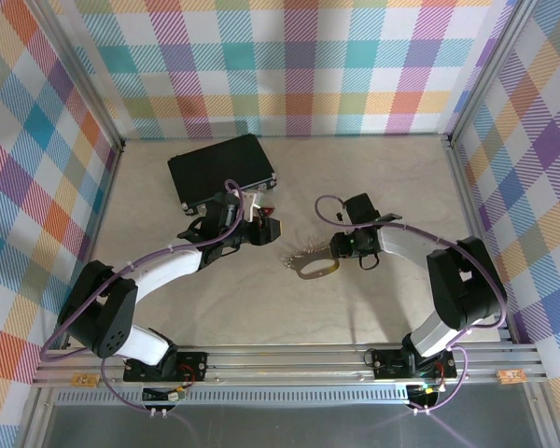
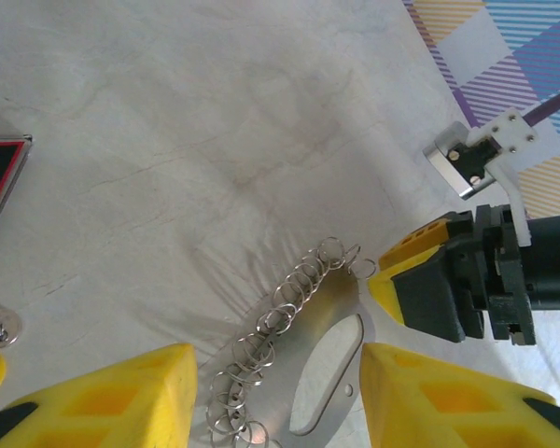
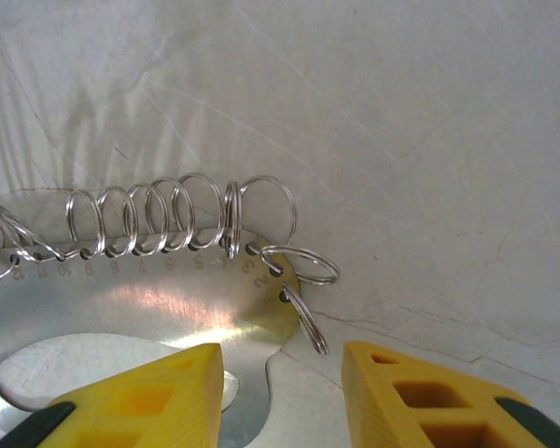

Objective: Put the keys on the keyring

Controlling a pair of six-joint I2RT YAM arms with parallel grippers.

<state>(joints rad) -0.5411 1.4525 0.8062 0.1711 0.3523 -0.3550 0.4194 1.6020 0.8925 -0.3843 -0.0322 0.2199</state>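
Twin white and black arms (image 1: 159, 271)
Chunky yellow fingers (image 2: 103, 397) on black mounts, purple cables (image 1: 323, 200) looping along both.

Both arms reach forward from their bases and bend inward, facing each other. The left gripper (image 1: 264, 228) holds its fingers spread. The right gripper (image 3: 285, 397) has its fingers partly apart.

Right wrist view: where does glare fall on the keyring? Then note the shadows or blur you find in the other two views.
Right wrist: a bright glare patch on the keyring plate, below its rings; left wrist: the rings throw streaked shadows leftward on the table, the near yellow fingers look soft; top external: light is even, shadows faint.
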